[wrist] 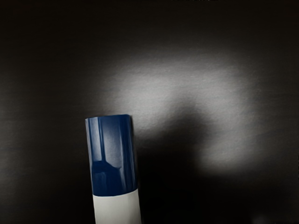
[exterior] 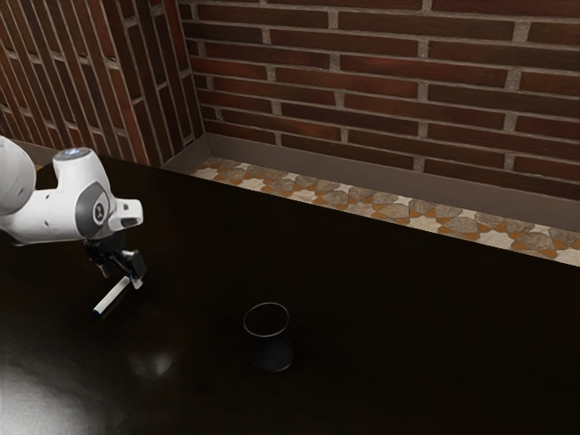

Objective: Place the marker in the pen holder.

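Observation:
The gripper (exterior: 121, 275) is at the exterior view's left, low over the dark table, its two fingers apart and open. The white marker (exterior: 112, 295) slants out from beneath it, with its far end close to the fingertip nearer the exterior view's right; the hand hides part of that end. In the wrist view the marker (wrist: 112, 158) reaches up from the lower edge, its blue cap foremost and its white body behind. The pen holder, a dark round cup (exterior: 271, 343), stands upright, apart from the gripper and marker, toward the exterior view's right.
The black table (exterior: 408, 344) extends around the pen holder, with a bright glare near the exterior view's lower left. Beyond its far edge are a patterned stone floor and a brick wall (exterior: 362, 72).

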Available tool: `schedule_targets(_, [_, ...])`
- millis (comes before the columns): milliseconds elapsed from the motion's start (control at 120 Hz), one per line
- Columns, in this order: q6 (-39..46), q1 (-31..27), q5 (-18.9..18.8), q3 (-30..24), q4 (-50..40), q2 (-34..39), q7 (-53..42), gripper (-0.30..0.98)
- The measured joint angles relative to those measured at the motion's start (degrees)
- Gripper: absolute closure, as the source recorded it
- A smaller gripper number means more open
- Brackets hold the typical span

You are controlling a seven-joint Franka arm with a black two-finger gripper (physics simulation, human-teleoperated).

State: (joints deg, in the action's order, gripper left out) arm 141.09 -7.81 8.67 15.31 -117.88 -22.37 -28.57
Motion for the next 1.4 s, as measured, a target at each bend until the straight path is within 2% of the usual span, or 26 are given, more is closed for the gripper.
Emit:
schedule_targets(683, [1.0, -0.9, 4.4, 0.1, 0.2, -1.4, -13.3, 0.02])
schedule_targets(975, [1.0, -1.0, 4.9, 0.1, 0.2, -1.4, -15.7, 0.48])
schedule_targets(1092, [1.1, -1.0, 4.9, 0.2, 0.3, -1.3, -16.4, 0.63])
schedule_targets(1300, [1.3, -0.9, 4.4, 0.1, 0.3, -0.7, -16.8, 0.74])
schedule_targets(1400, [1.5, -0.8, 3.8, -0.7, 0.2, 2.8, -16.7, 0.77])
